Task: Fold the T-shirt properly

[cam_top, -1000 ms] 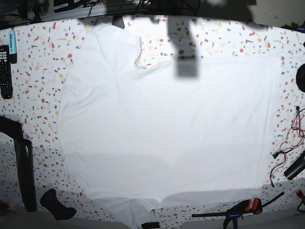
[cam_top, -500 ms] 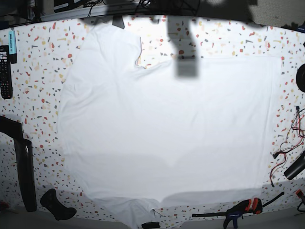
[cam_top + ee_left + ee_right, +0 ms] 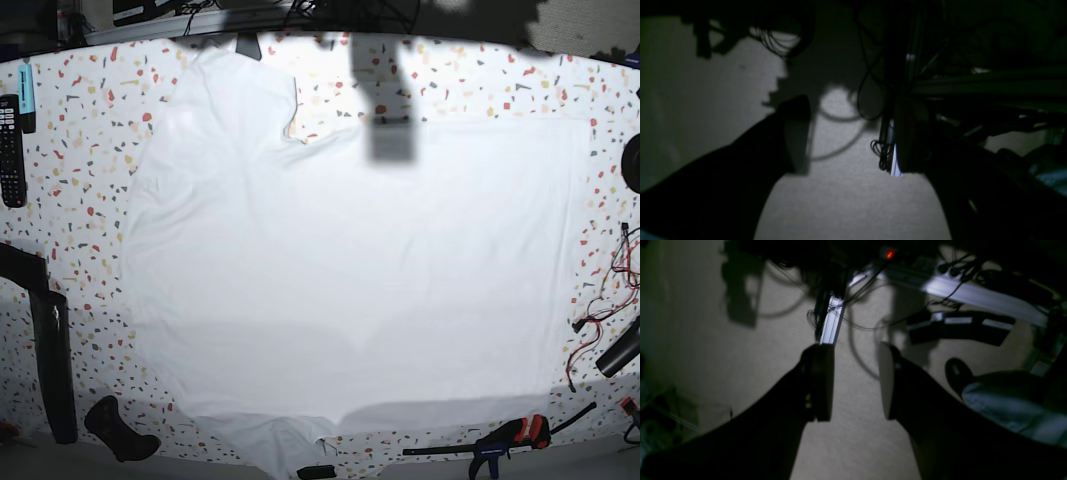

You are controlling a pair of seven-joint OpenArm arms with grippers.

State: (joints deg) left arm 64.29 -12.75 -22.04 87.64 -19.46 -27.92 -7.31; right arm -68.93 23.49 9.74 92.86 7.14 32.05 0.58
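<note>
Cloth covered most of the speckled tabletop (image 3: 80,150): the T-shirt (image 3: 350,270) lay spread flat, one sleeve reaching the far edge at the left and another the near edge. Neither gripper showed in the base view. The right gripper (image 3: 855,380) pointed off at a dim floor, jaws parted and empty. The left gripper (image 3: 853,133) did likewise, jaws spread wide, holding nothing, well apart from the shirt.
</note>
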